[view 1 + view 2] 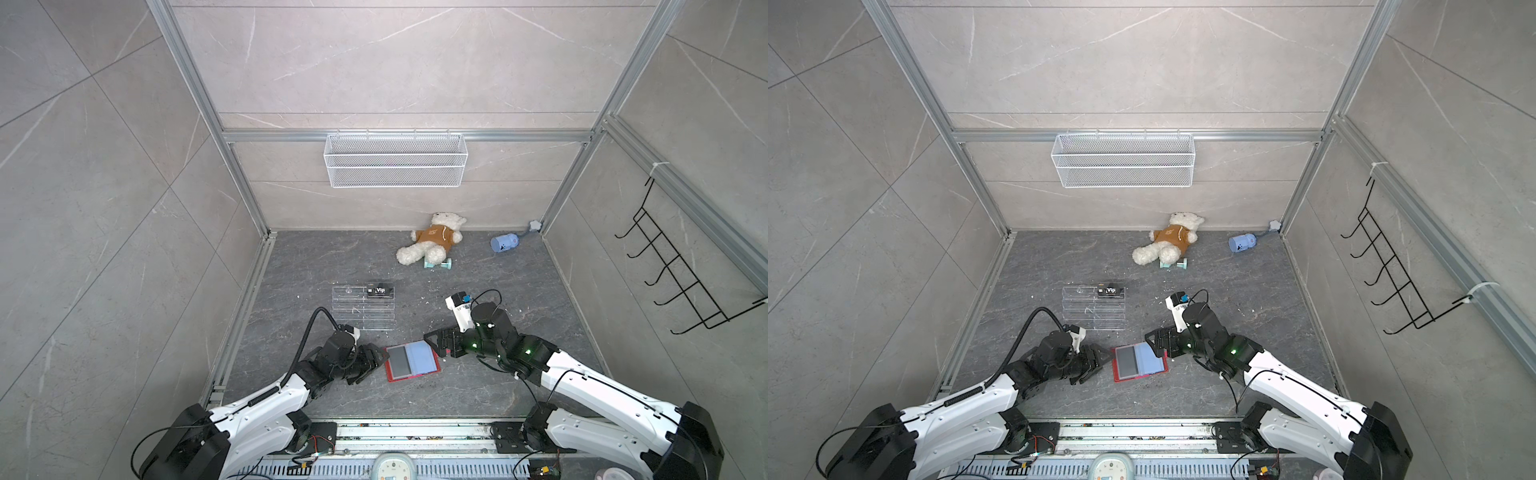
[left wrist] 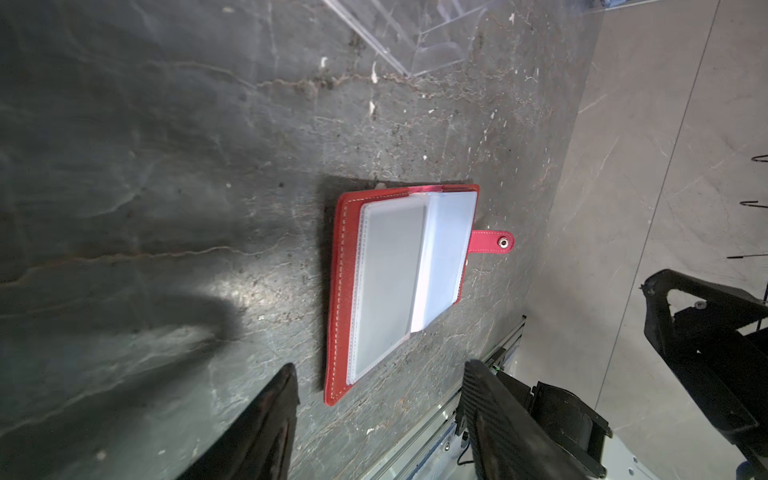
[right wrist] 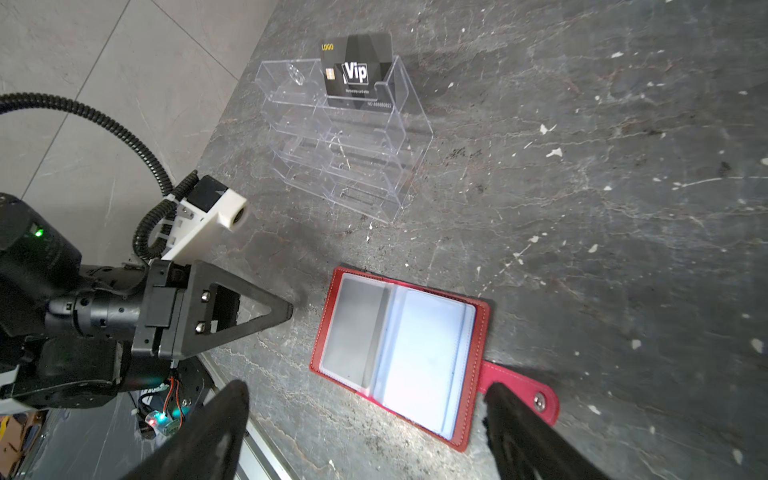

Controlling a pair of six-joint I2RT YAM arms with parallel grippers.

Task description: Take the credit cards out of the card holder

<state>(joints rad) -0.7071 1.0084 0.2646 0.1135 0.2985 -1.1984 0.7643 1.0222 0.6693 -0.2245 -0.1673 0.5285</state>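
Note:
The card holder (image 1: 419, 372) (image 1: 1121, 376) lies open on the dark floor, a red wallet with pale clear sleeves and a snap tab (image 2: 492, 242). One grey credit card (image 2: 386, 282) (image 3: 353, 332) sits in its left sleeve. A black "Vip" credit card (image 1: 380, 290) (image 3: 357, 70) stands in the top tier of the clear acrylic rack (image 1: 363, 309). My left gripper (image 1: 376, 359) (image 2: 380, 368) hangs open just left of the holder, touching nothing. My right gripper (image 1: 432, 343) (image 3: 365, 386) is open at the holder's right edge, one fingertip (image 3: 498, 399) over the tab.
A teddy bear (image 1: 432, 239), a teal dumbbell (image 1: 436, 262) and a blue cylinder (image 1: 504, 242) lie near the back wall. On that wall hangs a white wire basket (image 1: 395, 160); a black hook rack (image 1: 681, 270) is on the right wall. A metal rail (image 1: 415, 432) runs along the front edge.

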